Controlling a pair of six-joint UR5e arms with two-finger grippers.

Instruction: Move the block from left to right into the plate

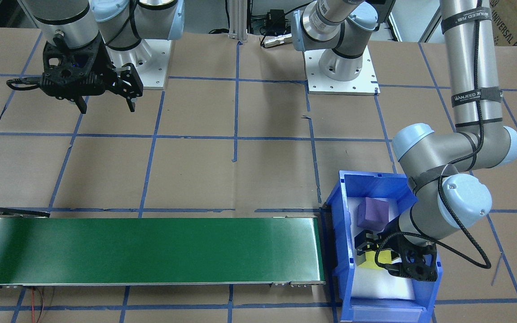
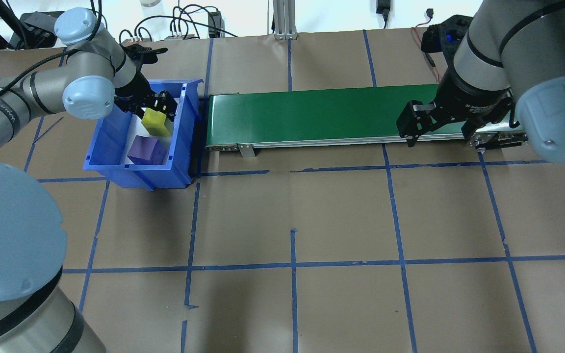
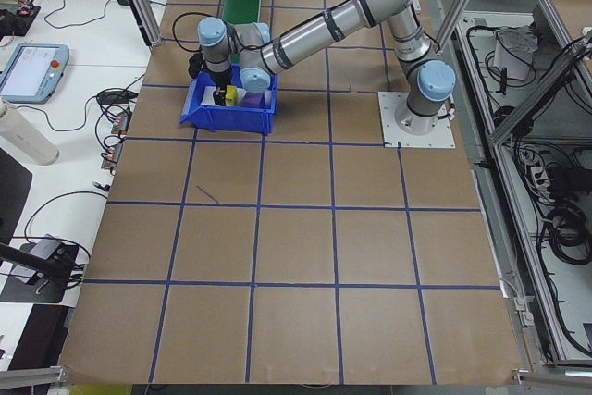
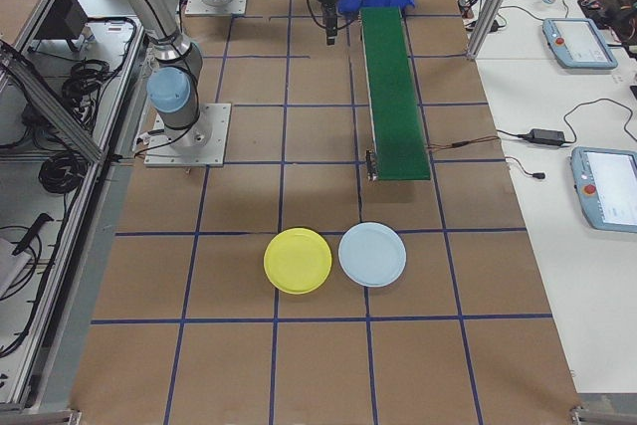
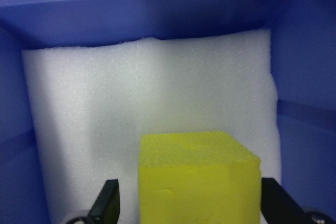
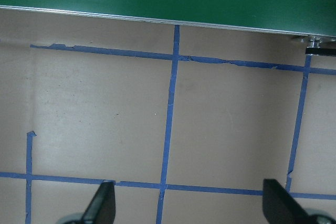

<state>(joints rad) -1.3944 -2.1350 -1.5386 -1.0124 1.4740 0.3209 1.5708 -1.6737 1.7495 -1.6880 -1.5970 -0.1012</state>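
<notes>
Reaching into the blue rectangular plastic bin [image 2: 115, 147], the left hand [image 5: 186, 203] straddles the yellow foam cube [image 5: 198, 179], fingers spread and apart from its sides, beside a purple cube [image 2: 146, 150]; the right hand [image 2: 439, 128] hangs open beside the green conveyor belt [image 2: 312, 115]; the round yellow plastic plate [image 4: 298, 260] lies on the desk [image 2: 292, 220] well apart.

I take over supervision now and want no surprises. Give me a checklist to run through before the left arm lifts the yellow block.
1. left gripper straddles the yellow block inside the blue bin: ok.
2. Fingers firmly closed on the block: no; gaps show on both sides.
3. purple block apart from the gripper: ok.
4. green conveyor belt bare to receive the block: ok.
5. right gripper open, holding nothing, near the belt's far end: ok.
6. yellow plate unoccupied: ok.
</notes>
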